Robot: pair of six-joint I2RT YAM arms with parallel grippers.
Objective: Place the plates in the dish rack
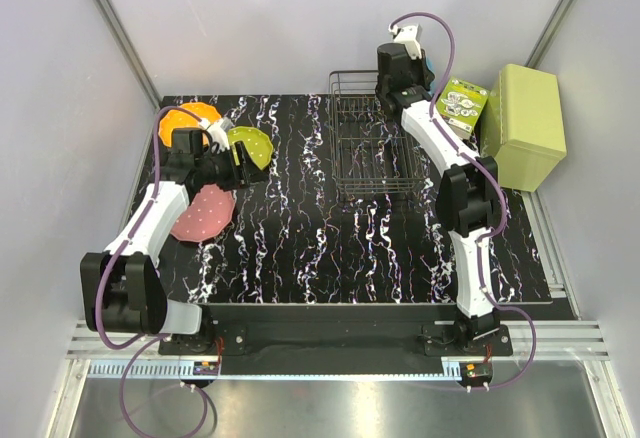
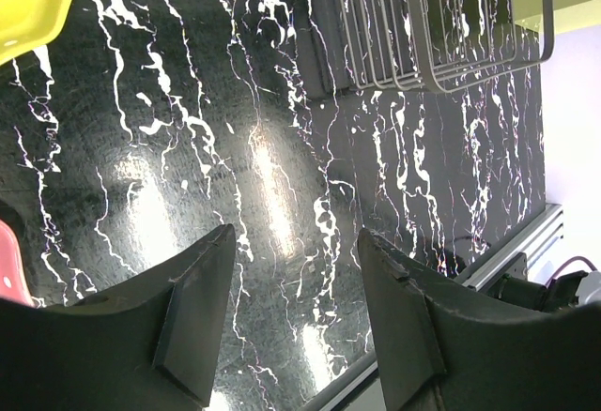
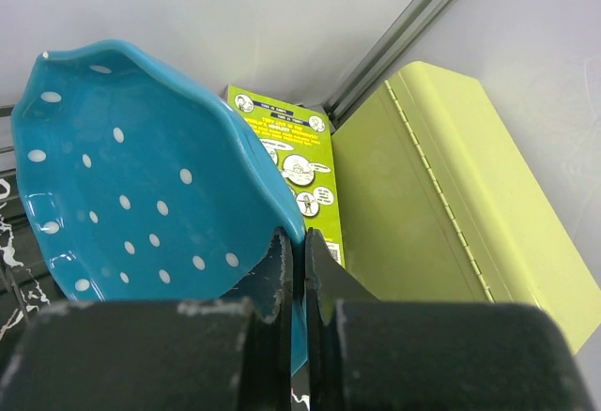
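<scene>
The right pincer [image 3: 300, 253] is pressed together on the rim of the blue scalloped plate with white dots [image 3: 141, 167], holding it tilted on edge by the far right corner of the rectangular black wire dish rack [image 1: 375, 148], which holds no plates. Just beyond stand a light green hinged box [image 3: 441, 195] and a green printed carton [image 3: 300, 162]. The left pincer [image 2: 296, 242] is spread with nothing between its fingers, above the black white-veined surface [image 2: 282, 148], just beside the yellow-green dotted plate [image 1: 250, 145]. The orange plate [image 1: 195, 116] and the pink plate [image 1: 203, 213] lie at the surface's left side, well apart from the rack.
</scene>
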